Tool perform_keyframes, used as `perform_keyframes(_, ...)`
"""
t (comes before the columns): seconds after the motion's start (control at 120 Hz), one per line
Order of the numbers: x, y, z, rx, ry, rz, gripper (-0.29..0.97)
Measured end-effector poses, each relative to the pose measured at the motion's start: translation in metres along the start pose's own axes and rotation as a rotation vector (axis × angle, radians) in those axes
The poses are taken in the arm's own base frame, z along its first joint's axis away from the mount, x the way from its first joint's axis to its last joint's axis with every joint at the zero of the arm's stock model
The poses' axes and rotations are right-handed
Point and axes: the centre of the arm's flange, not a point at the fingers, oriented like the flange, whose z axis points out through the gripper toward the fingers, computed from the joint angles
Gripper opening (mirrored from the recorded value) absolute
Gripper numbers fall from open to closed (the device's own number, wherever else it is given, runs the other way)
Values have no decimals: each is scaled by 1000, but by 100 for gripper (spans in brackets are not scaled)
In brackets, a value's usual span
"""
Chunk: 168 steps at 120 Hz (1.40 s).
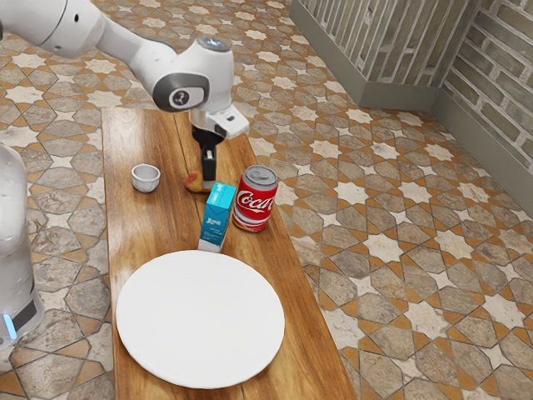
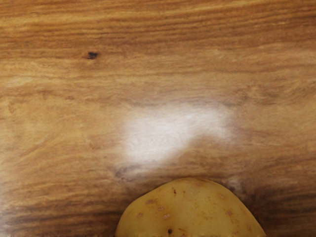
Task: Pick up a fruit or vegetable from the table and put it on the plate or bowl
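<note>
At the exterior view's left, a small white cup [image 1: 146,177] is seen on the wooden table [image 1: 158,225]. It stands by itself and should be left alone.

Just to its right, the potato [image 1: 197,183] is found lying on the wood. This is the thing to be picked up. In the wrist view the potato [image 2: 190,210] is seen right under the hand, with bare table [image 2: 158,74] past it.

The black claw [image 1: 206,171] is pointed straight down and is very low, right at the potato. It cannot be told whether the claw is open or closed. It cannot be told if the potato is held yet.

The big white plate [image 1: 200,318] is laid at the near end of the table, and nothing is on it.

A little more to the right, the blue carton [image 1: 217,217] is seen standing tall between the potato and the plate. The red can [image 1: 255,198] stands just beside the carton.

The step in hand looks like the grab. The potato is round and bumpy, so it could roll or slip. It should be squeezed across its middle, firmly but not too hard. Then it should be lifted well up before it is carried, because the carton and the can are in the way and could be knocked over. The potato should be set down softly in the middle of the plate.
</note>
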Motion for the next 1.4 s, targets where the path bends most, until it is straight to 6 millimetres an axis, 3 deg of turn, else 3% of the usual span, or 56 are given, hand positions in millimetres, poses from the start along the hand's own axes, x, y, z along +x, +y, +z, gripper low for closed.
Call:
perform_keyframes(0.633, -5, 3, 13, -4, -9, 20, 67)
perform_keyframes(1.058, -6, 1, 12, 9, -7, 14, 21)
perform_keyframes(1.175, -7, 1, 6, 13, -4, 7, 23)
perform_keyframes(1.275, -9, 1, -2, 17, 0, 0, 15)
perform_keyframes(1.4, -3, -3, -27, 23, 20, -8, 19)
